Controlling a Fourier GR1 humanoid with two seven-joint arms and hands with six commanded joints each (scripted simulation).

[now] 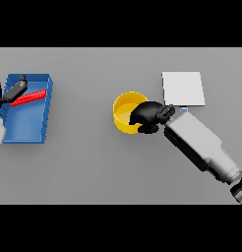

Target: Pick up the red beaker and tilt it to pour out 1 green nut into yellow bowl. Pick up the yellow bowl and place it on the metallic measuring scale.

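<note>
Head view: the yellow bowl (124, 114) stands on the grey desk (93, 162), a little right of the middle. The right hand (146, 116) is at the bowl's right rim, and its dark fingers curl over that rim, so the hand grips the bowl. The hand covers the right part of the bowl; I cannot tell whether a nut lies inside. The right arm (201, 147) comes in from the near right corner.

The scale (183, 88) is a pale flat square, just beside the hand on its far right side. It does not touch the bowl. A small part of the scale's near edge is hidden behind the wrist.

Well apart, at the far left of the desk, there is a blue tray (24, 130). The red beaker (28, 97) lies tilted in the far part of the tray. The left hand (14, 91) is at the beaker's left end, and its fingers seem open, not closed round it, though this is hard to see. Between the tray and the bowl the desk is bare grey.
</note>
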